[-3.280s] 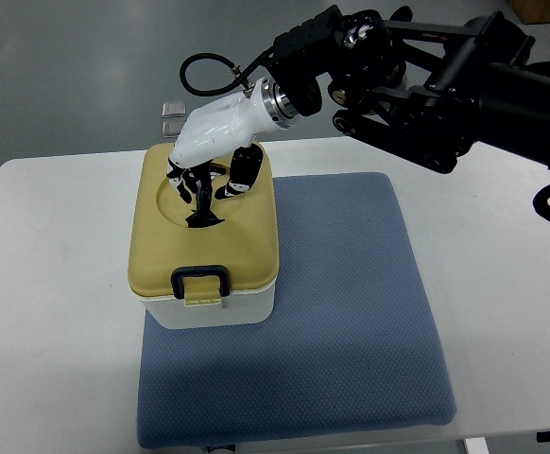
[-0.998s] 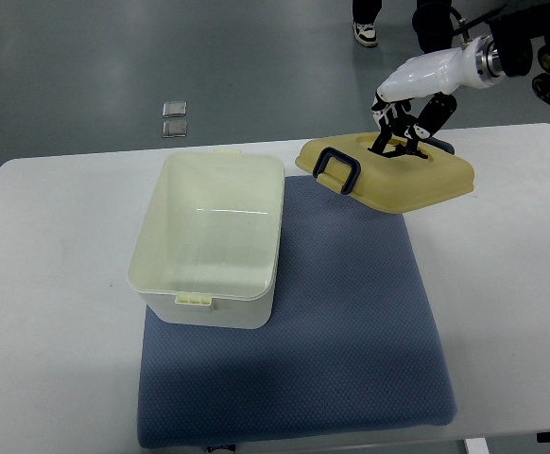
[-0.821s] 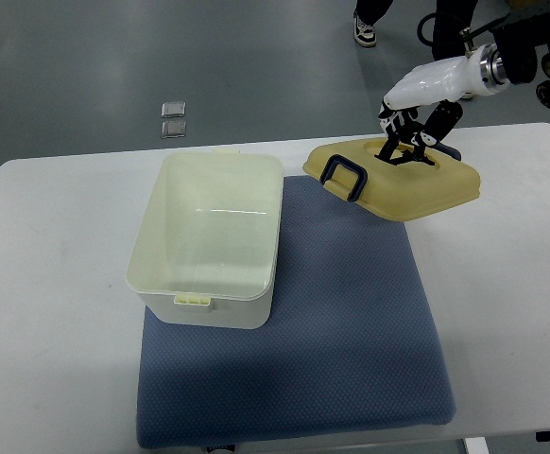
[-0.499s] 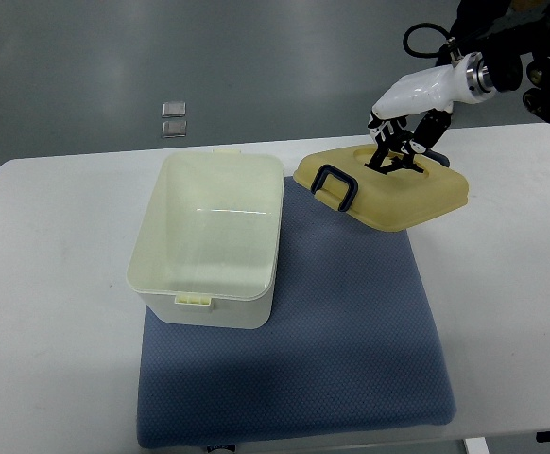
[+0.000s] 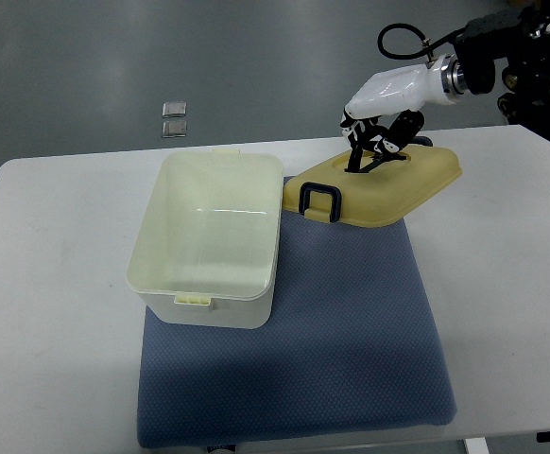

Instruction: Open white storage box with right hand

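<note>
1. White-shelled, my right hand sits in the upper right of the frame with its dark fingers hooked into the recess on top of the lid, gripping it.
2. Over the last second I have carried the lid back leftward and lower: it was tilted and further right, and now its near edge with the dark handle sits just beside the box's right wall, over the top edge of the blue mat.
3. Whether the lid already rests on the mat or hangs just above it, I cannot tell.
4. Left of centre stands the storage box, uncovered and showing a bare pale interior, on the mat's upper left corner.
5. Around it all lies the white table. My left hand is out of view.
6. To my judgement the opening is done; what remains is to settle the lid flat and let go without nudging the box.
</note>
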Tool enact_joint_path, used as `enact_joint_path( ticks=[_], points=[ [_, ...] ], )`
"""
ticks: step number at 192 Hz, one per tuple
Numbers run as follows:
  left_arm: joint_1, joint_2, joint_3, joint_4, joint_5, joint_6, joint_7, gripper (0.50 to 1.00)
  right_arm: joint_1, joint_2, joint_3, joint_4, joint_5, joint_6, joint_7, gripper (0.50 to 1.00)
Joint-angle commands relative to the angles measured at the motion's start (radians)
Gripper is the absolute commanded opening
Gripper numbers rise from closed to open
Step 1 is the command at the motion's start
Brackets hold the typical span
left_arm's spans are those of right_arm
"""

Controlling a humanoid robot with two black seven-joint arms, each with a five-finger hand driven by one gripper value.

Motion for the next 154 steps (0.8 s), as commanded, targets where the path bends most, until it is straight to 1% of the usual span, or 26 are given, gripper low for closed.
enact_joint_path(
  ticks=[1,29,49,64,75,104,143,148,153,154],
  points=[
    [0.0,0.0,0.0,0.0,0.0,0.0,0.0,1.0,-0.003,0.004,0.0,0.001,0.001,-0.005,0.0,0.5],
    [0.0,0.0,0.0,0.0,0.0,0.0,0.0,1.0,-0.03,0.004,0.0,0.001,0.001,-0.033,0.0,0.5],
    [0.0,0.0,0.0,0.0,0.0,0.0,0.0,1.0,-0.061,0.0,0.003,0.001,0.003,-0.039,0.008,0.5],
    [0.0,0.0,0.0,0.0,0.002,0.0,0.0,1.0,-0.098,-0.005,0.004,0.001,0.003,-0.076,0.015,0.5],
    [0.0,0.0,0.0,-0.001,0.002,0.0,0.0,1.0,-0.124,-0.005,0.004,0.001,0.003,-0.105,0.039,0.5],
    [0.0,0.0,0.0,-0.001,0.003,0.0,0.0,1.0,-0.164,0.001,0.004,0.004,0.003,-0.168,0.039,0.5],
    [0.0,0.0,0.0,-0.001,0.003,0.0,0.0,1.0,-0.211,0.001,0.006,0.027,0.004,-0.203,0.039,0.5],
    [0.0,0.0,0.0,-0.001,0.003,0.0,0.0,1.0,-0.222,0.001,0.007,0.03,0.004,-0.212,0.039,0.531],
    [0.0,0.0,0.0,-0.001,0.003,0.0,0.0,1.0,-0.23,0.003,0.006,0.03,0.004,-0.22,0.039,0.545],
    [0.0,0.0,0.0,-0.001,0.003,0.0,0.0,1.0,-0.233,0.003,0.006,0.03,0.004,-0.223,0.039,0.555]
  ],
)
